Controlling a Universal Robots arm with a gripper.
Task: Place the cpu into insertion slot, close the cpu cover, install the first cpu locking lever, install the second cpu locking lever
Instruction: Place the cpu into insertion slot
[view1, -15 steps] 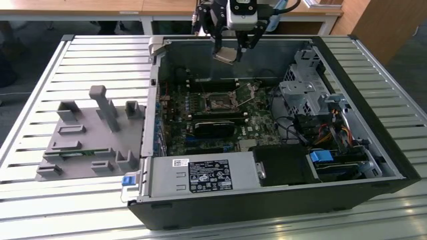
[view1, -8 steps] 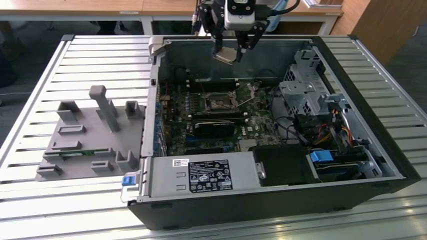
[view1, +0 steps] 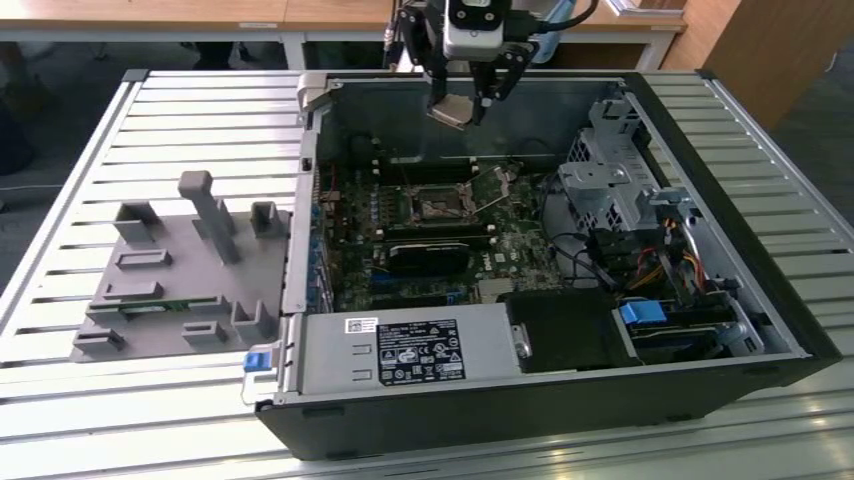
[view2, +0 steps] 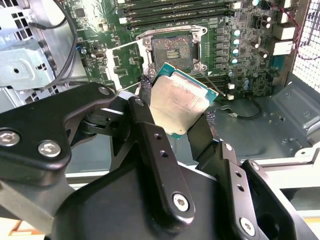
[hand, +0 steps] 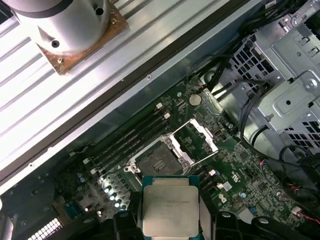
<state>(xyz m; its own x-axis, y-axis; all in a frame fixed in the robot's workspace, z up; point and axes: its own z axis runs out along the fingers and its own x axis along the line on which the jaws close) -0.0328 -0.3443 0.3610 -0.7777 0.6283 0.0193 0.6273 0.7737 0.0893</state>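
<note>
The cpu (view2: 179, 102), a flat square chip with a silvery-beige top, hangs tilted in the air above the open computer case, and my gripper (view2: 176, 107) is shut on its two side edges. In the exterior view the gripper (view1: 462, 105) and cpu (view1: 451, 110) are above the case's far wall, short of the insertion slot (view1: 434, 205). The insertion slot (hand: 156, 162) lies bare and dark on the green motherboard. The cpu cover (hand: 197, 136) stands swung open beside it, with thin lever rods lifted nearby. The first wrist view also shows the cpu (hand: 170, 207).
A silver drive cage (view1: 607, 190) with cables fills the case on the exterior view's right. A silver-grey power supply (view1: 400, 350) sits at the near side. A long black module (view1: 427, 255) lies just below the socket. A grey fixture (view1: 187, 260) rests on the slatted table.
</note>
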